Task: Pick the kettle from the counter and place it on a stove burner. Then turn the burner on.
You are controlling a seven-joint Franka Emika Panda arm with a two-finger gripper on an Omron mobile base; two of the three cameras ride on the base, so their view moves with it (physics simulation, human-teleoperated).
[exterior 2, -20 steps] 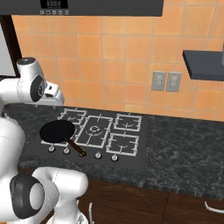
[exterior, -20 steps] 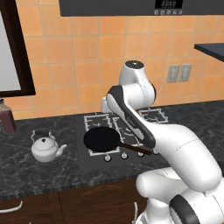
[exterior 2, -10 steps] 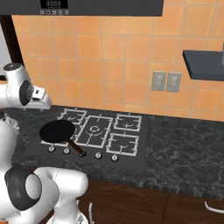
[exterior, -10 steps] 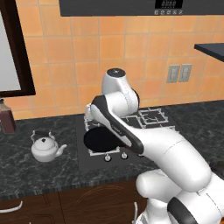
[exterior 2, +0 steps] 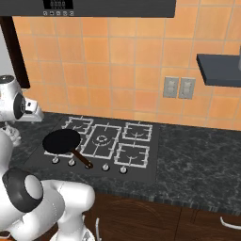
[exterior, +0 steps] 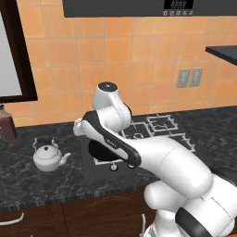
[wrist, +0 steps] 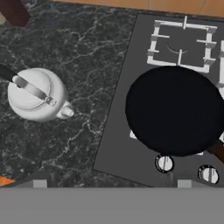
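The small silvery-white kettle with a dark arched handle (wrist: 37, 94) stands on the dark marbled stone table (wrist: 83, 52), left of the hand; the black frying pan (wrist: 175, 110) sits on the black cooktop (wrist: 127, 144) to the hand's right.

**What the arm covers and the edges cut**

In the left base view the arm's white links cover most of the frying pan (exterior: 99, 150), leaving a dark sliver at about 9 o'clock of the cooktop (exterior: 90, 166), whose middle is hidden too. A brown bottle (exterior: 6, 128) at 9 o'clock is cut by the frame edge.

In the right base view the kettle (exterior 2: 11, 134) is almost wholly behind the arm; a pale scrap shows at 9 o'clock.

In the hand view the kettle's handle is cut at the left edge, and the pan handle (wrist: 216, 150) runs off at 3 o'clock. The knob (wrist: 164, 163) markings are too small to read.
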